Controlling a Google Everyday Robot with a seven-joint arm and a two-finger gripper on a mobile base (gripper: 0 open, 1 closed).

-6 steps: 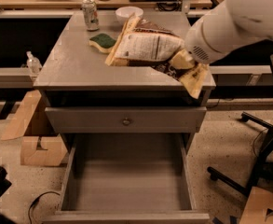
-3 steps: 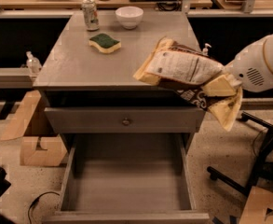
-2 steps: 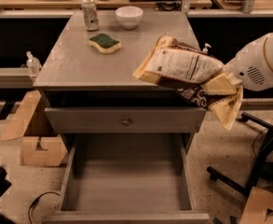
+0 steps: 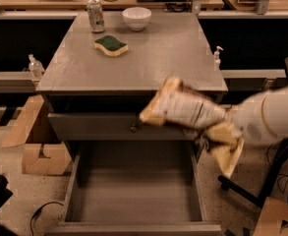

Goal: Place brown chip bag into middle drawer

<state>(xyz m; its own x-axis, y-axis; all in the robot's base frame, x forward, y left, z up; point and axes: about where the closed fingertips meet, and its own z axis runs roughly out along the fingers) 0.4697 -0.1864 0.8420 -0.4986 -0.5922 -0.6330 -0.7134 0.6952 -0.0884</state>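
One gripper (image 4: 221,132) sat at the end of the white arm (image 4: 276,114), right of the cabinet front, jaws mostly buried in foil but closed on the brown chip bag (image 4: 183,109), which hung in the air touching nothing else. The bag was level with the closed drawer front (image 4: 89,127), its left end near the knob (image 4: 132,128), its yellow tail drooping past the right wall of the middle drawer (image 4: 133,195). The drawer stood pulled out below, with a flat grey wooden floor and low walls. Likely best move: shift left until the whole bag is over the floor, go low, then let go, since crinkled foil is light, springy and could catch a wall or slide out. On the grey tabletop (image 4: 148,63), well apart, were a green-yellow sponge (image 4: 110,45), a white bowl (image 4: 136,17) and a can (image 4: 96,14).
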